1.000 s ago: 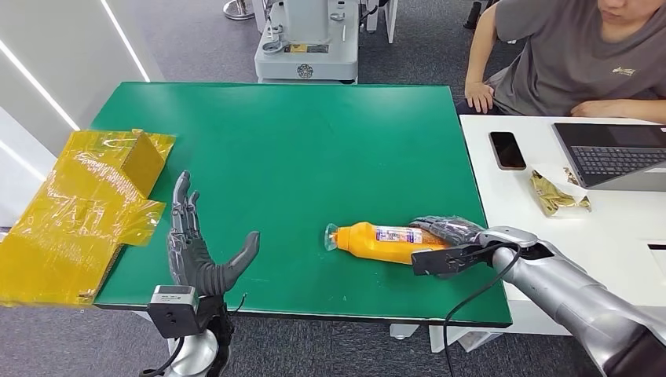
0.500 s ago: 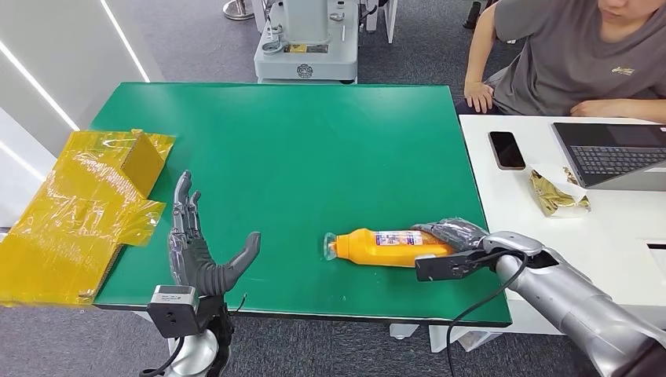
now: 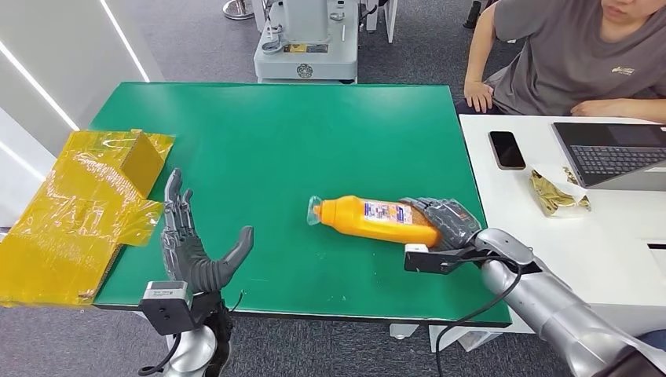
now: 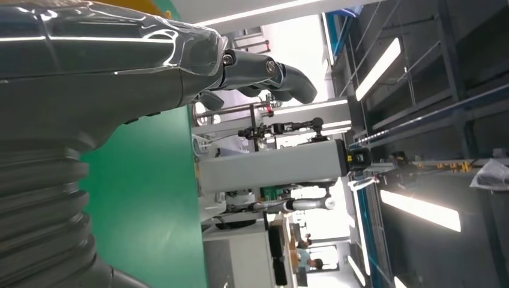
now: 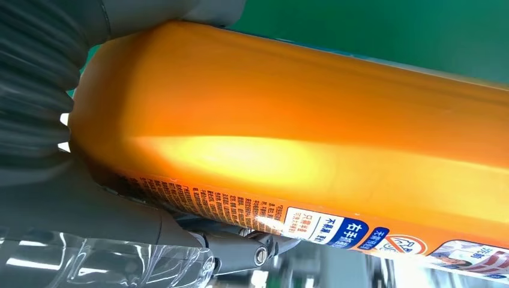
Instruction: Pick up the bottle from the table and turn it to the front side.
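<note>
My right hand (image 3: 441, 222) grips the orange bottle (image 3: 375, 221) by its base end above the green table (image 3: 314, 141); its smooth, stiff plastic looks slippery, so I'd hold the broad body firmly.

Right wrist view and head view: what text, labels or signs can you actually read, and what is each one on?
"右手": white characters on a blue patch of the orange plastic bottle's label, as far as I can make out.
Rows of small black print beside it on that label: too small to read.
Red prohibition-style symbol on the label: a sign, no words legible.
White logo on the seated person's grey shirt: too small to read.
Round badge on the grey machine behind the green table: unreadable.
</note>
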You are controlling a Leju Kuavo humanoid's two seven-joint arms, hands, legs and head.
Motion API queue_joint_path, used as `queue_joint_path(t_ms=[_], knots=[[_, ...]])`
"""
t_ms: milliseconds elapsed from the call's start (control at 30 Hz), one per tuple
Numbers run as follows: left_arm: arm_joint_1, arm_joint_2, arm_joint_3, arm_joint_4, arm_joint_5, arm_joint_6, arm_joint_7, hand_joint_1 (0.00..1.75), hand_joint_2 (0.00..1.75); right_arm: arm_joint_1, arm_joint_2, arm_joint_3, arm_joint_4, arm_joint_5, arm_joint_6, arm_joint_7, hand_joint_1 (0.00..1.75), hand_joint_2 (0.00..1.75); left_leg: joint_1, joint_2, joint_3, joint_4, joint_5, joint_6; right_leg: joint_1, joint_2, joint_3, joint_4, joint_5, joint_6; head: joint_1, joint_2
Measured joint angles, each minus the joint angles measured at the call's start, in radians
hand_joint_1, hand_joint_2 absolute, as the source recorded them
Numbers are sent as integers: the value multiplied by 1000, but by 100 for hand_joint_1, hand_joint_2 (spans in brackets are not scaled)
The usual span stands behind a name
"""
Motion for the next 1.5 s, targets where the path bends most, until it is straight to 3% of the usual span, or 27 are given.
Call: queue_joint_path(t_ms=[400, 800, 933, 1067, 1267, 1500], knots=[[-17, 17, -25, 1, 34, 49, 0, 0, 175, 69, 120, -193, 4, -68, -260, -104, 175, 175, 0, 0, 0, 0, 0, 0, 0, 0, 0, 0, 0, 0, 0, 0], [-23, 29, -42, 24, 45, 60, 0, 0, 175, 134, 180, -286, -51, -115, -337, -153, 175, 175, 0, 0, -1, 0, 0, 0, 0, 0, 0, 0, 0, 0, 0, 0], [-43, 31, -49, 61, 38, 57, 1, 0, 175, 143, 210, -307, -79, -162, -425, -216, 175, 175, 0, 0, 0, 0, 0, 0, 0, 0, 0, 0, 0, 0, 0, 0], [-60, 31, -69, 117, -3, 1, 41, 0, 175, 146, 253, -313, -100, -186, -479, -250, 175, 175, 0, 1, 0, 0, 0, 0, 0, 1, -1, 0, 0, 0, 0, 0], [-88, 26, -100, 162, 26, -170, 95, 0, 175, 146, 348, -315, -125, -127, -498, -281, 175, 175, 0, 3, 0, 0, 0, 0, 0, 3, -1, 0, 0, 0, 0, 0], [-121, 16, -106, 171, 58, -206, 126, 0, 175, 146, 444, -314, -132, -128, -499, -282, 175, 175, 0, 2, 0, -1, 0, -1, 0, 3, -1, 0, 0, 0, 0, 0]])
